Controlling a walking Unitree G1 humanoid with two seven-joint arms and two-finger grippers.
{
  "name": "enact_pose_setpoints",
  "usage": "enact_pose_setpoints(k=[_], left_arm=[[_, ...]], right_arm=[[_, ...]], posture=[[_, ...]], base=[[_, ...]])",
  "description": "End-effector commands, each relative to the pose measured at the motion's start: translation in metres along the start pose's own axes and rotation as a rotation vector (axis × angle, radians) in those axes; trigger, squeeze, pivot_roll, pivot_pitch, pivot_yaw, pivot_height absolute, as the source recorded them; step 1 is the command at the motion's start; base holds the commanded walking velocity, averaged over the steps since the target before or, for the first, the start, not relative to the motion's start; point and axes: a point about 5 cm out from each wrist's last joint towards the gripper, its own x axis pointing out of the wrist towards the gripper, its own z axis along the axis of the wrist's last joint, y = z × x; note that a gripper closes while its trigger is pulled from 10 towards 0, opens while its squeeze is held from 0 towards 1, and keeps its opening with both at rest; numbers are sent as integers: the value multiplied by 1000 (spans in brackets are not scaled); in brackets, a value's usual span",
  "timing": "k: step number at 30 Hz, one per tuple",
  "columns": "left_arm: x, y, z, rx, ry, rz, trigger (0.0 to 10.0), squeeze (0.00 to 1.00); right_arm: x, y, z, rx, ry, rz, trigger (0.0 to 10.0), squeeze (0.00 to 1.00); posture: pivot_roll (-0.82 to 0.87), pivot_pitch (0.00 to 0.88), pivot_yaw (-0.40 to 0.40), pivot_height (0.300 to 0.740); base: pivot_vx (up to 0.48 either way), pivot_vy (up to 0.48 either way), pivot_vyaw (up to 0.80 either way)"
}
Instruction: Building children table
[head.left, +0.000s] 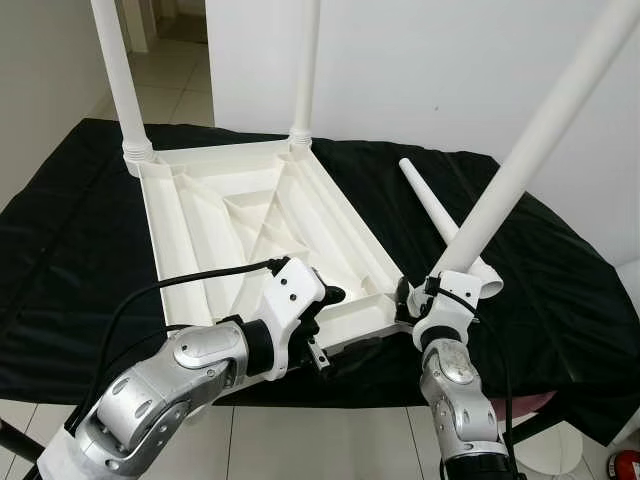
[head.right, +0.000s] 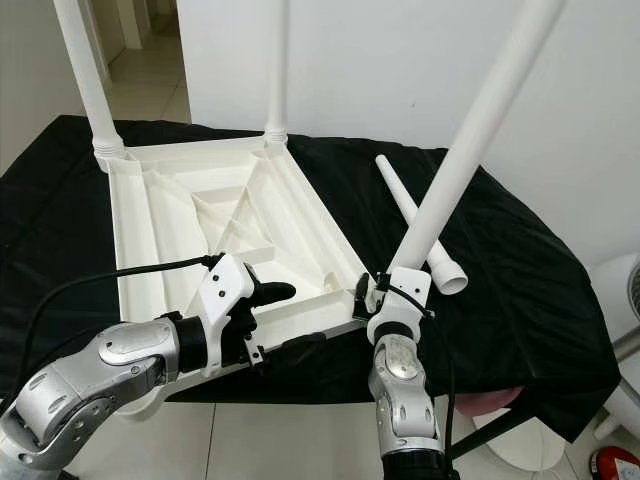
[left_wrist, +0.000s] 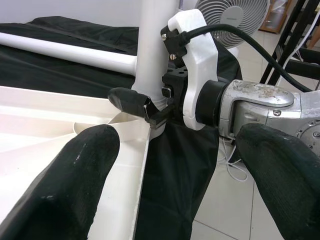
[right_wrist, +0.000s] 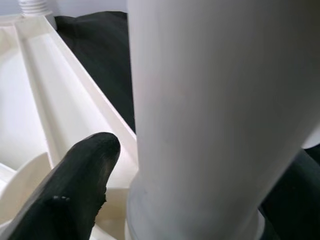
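The white tabletop (head.left: 200, 250) lies upside down on a black cloth (head.left: 80, 250). Two white legs (head.left: 120, 70) (head.left: 305, 70) stand upright in its far corners. At the near right corner my right gripper (head.left: 420, 295) is open around the base of a third leg (head.left: 530, 150), which leans up and to the right over the corner socket. A fourth leg (head.left: 430, 205) lies loose on the cloth to the right. My left gripper (head.right: 280, 320) is open and straddles the tabletop's near rim, one finger (left_wrist: 75, 175) over the inside and the other outside.
A white wall stands close behind the cloth-covered surface. Tiled floor lies below its near edge, where both arms reach in. A fan (left_wrist: 230, 15) stands on the floor to the right, with a white base (head.left: 560, 450) near the right corner.
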Motion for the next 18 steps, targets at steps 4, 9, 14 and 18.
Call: enact_pose_setpoints(k=[4,9,14,18], left_arm=[[0,-4,3,9,-4,-79,10000,0],[0,-3,3,11,-5,-77,10000,0],[0,-1,3,16,-1,-79,10000,0],[1,1,3,20,-1,-80,10000,0]], right_arm=[[2,-2,4,20,-12,45,10000,1000],[1,-3,5,12,-20,86,10000,0],[3,-8,10,-28,-65,175,10000,0],[6,-12,10,-24,-65,173,10000,0]], posture=[[35,0,-96,740],[35,0,-96,740],[34,0,-91,740],[33,0,-90,740]], base=[[0,0,0],[0,0,0],[0,0,0],[0,0,0]])
